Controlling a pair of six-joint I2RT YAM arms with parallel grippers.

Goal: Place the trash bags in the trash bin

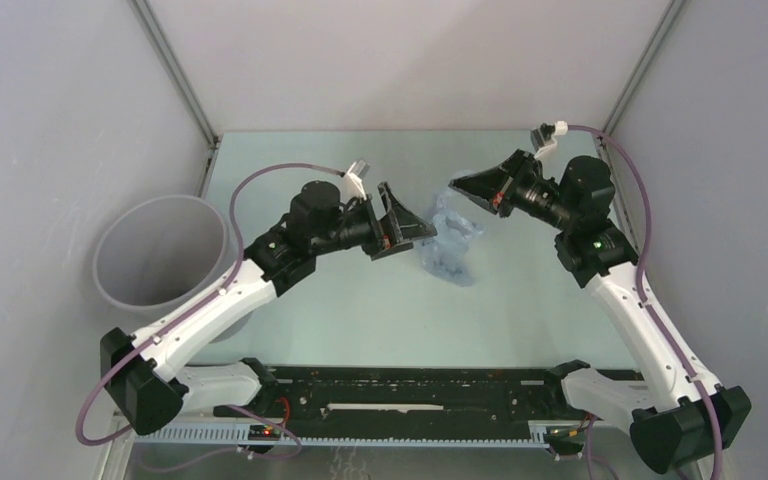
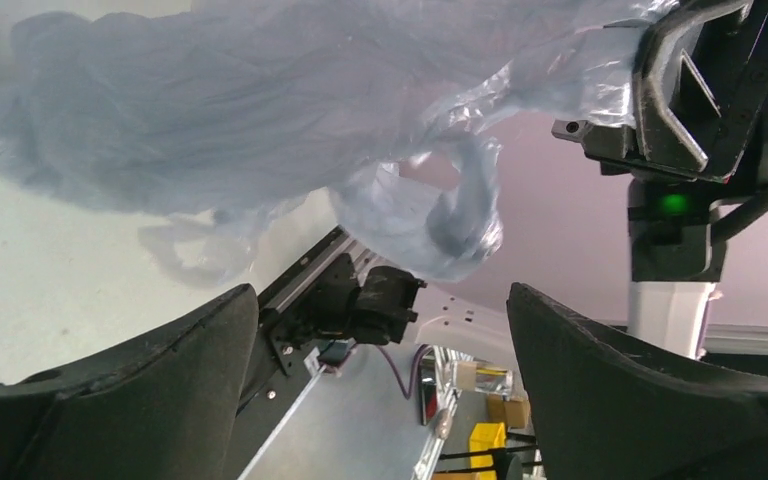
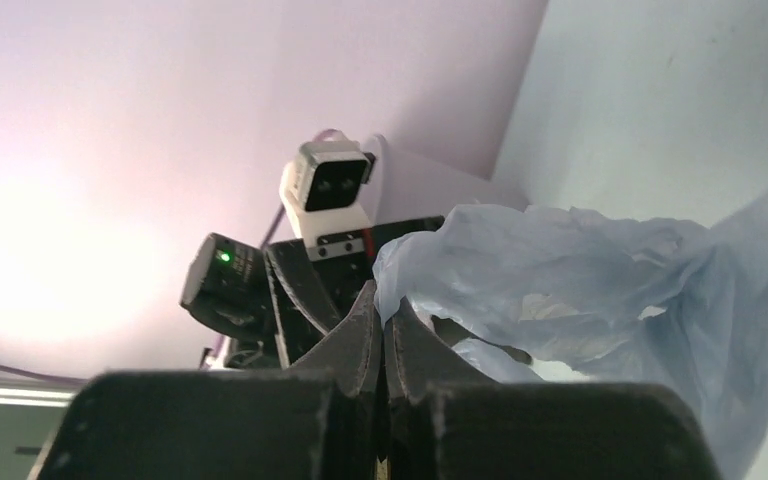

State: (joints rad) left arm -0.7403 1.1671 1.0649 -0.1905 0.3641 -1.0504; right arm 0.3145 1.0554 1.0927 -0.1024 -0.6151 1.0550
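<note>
Top external view, from the left: the grey round trash bin (image 1: 120, 240) stands at the left edge of the pale green counter (image 1: 360, 300), its mouth open upward, with the left arm's white forearm crossing in front of its near rim. That arm reaches up and to the right toward the middle of the counter. The left claw (image 1: 410, 225) at its end is spread wide with nothing between its fingers, and it points at the bag from just beside it.

The left wrist view shows the same claw (image 2: 380, 292) with both dark fingers far apart and only air in the gap. The trash bag (image 2: 260, 110) billows above and beyond them.

Next comes the trash bag (image 1: 450, 240) itself, a crumpled pale-blue film bunched between the two claws, well apart from the bin. I cannot tell whether its lower folds rest on the counter.

Its upper edge runs to the right claw (image 1: 455, 187), which comes in from the right, tips together. In the right wrist view that claw (image 3: 385, 310) is pinched tight on a fold of the bag (image 3: 580, 270), whose film spreads away to the right.
</note>
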